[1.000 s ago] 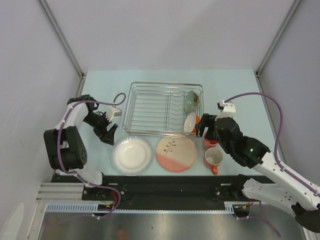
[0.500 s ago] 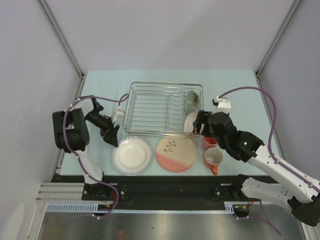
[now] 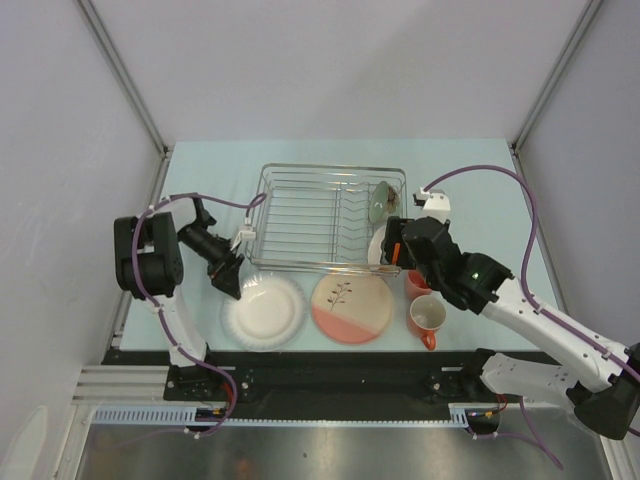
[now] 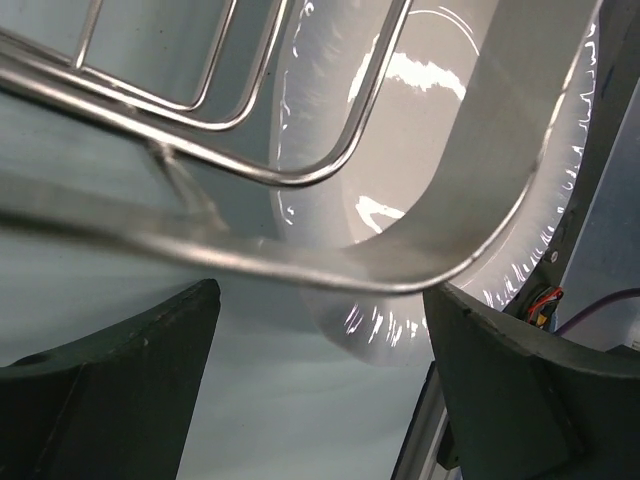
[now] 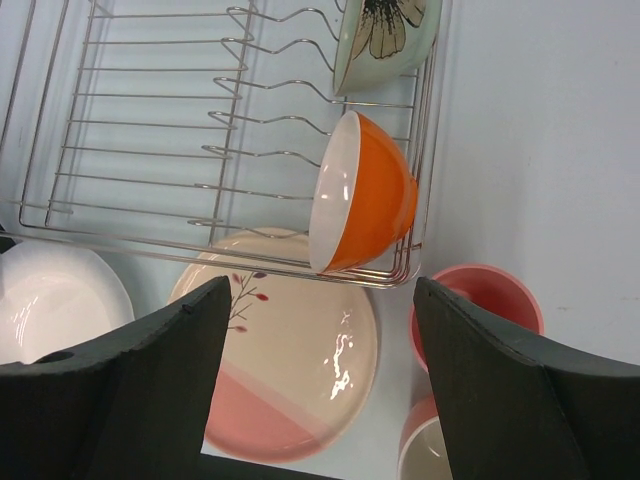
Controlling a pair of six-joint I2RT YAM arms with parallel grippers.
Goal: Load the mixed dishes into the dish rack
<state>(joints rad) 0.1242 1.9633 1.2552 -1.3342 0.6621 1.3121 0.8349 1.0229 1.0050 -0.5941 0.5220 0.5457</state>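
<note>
The wire dish rack (image 3: 315,215) stands mid-table. An orange bowl (image 5: 365,195) stands on edge in its right end, beside a pale flower-patterned bowl (image 5: 385,35). In front of the rack lie the white ruffled-rim plate (image 3: 263,310) and the cream plate with a salmon segment (image 3: 352,307). The pink cup (image 3: 418,284) and orange mug (image 3: 428,318) stand to their right. My left gripper (image 3: 232,280) is open and empty, low at the rack's front left corner (image 4: 300,260), by the white plate's rim (image 4: 440,150). My right gripper (image 3: 392,245) is open and empty above the orange bowl.
Grey walls with metal posts enclose the table on three sides. The arm bases and a black rail run along the near edge. Bare table lies behind the rack and on its far right.
My left gripper has swung down and right to the white plate's upper left rim. My right gripper has moved left and back from the pink cup toward the orange bowl.
</note>
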